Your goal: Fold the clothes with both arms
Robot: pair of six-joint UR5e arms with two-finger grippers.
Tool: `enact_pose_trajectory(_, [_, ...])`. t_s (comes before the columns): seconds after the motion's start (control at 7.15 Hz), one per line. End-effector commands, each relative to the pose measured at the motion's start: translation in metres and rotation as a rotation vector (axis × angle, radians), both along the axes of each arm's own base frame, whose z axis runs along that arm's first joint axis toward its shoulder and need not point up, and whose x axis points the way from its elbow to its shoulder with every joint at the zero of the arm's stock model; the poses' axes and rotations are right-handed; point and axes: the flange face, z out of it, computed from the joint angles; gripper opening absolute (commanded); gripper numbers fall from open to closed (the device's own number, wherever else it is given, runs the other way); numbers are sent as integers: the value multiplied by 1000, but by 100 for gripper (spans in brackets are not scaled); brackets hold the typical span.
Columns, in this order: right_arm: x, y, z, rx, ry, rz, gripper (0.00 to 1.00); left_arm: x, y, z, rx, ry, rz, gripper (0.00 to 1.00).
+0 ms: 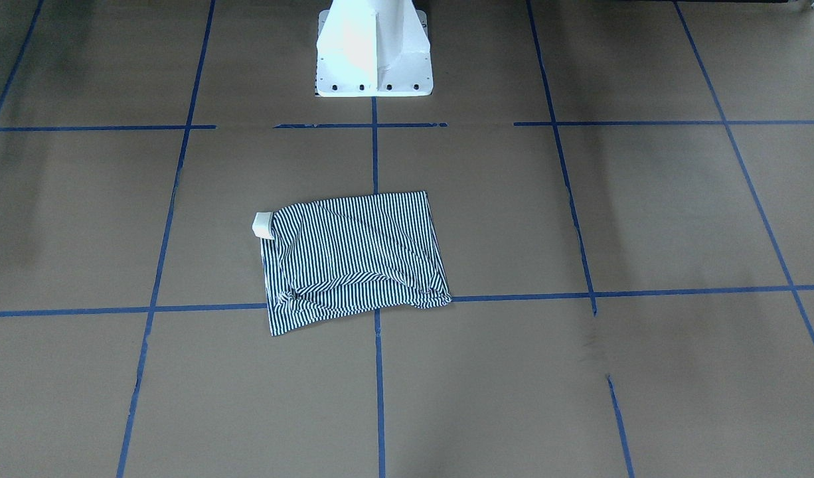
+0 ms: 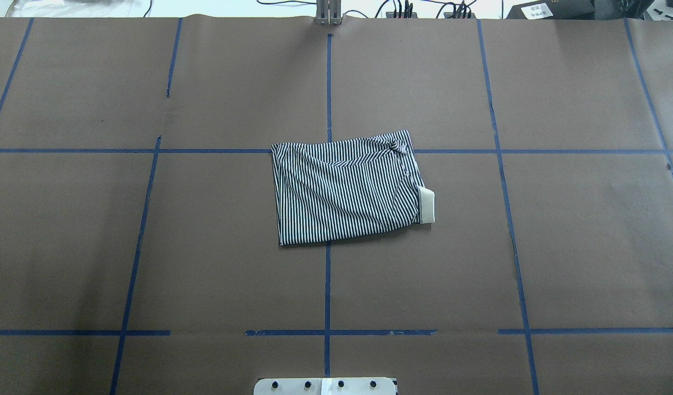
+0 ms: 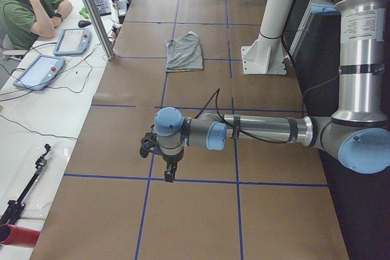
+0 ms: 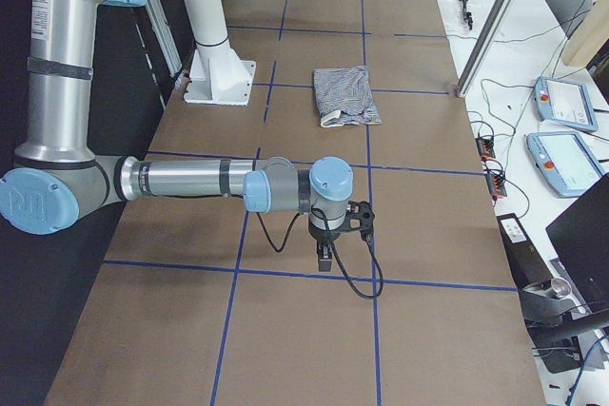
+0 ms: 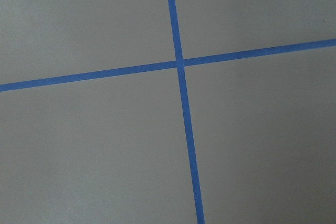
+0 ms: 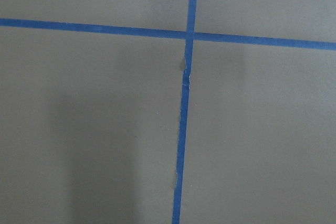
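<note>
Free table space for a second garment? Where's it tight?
The table is bare on both sides of the striped shirt, and between it and the white pedestal base. Only the centre, where the shirt lies, is taken. The left gripper and right gripper hang over the table's ends.

Brown-papered table [image 2: 589,247] carries a blue tape grid [image 2: 326,285]. Folded striped polo shirt [image 2: 342,189] lies flat at frame centre. White pedestal base [image 2: 325,386] stands at bottom centre.

I saw the shirt [image 2: 345,189] on the table [image 2: 150,247], in front of the pedestal [image 1: 374,53] and well apart from it, collar [image 2: 427,204] toward the pedestal's right. The left gripper [image 3: 169,173] hung far to the pedestal's left, the right gripper [image 4: 324,259] far to its right.
</note>
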Motion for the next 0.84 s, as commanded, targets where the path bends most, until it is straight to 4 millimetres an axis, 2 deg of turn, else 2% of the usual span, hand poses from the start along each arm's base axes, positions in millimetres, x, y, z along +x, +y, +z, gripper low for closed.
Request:
enact_pose_trajectory(0.0, [0,1,5,-9,4,1,100,-37,7,2,-6,0,-81,100])
enact_pose_trajectory(0.42, [1,1,7,-12,4,4,100,-37,9,2,4,0,-81,100])
enact_pose_trajectory(0.7, [14,8,12,-23,3,36,100,-34,9,5,3,-6,-70,100])
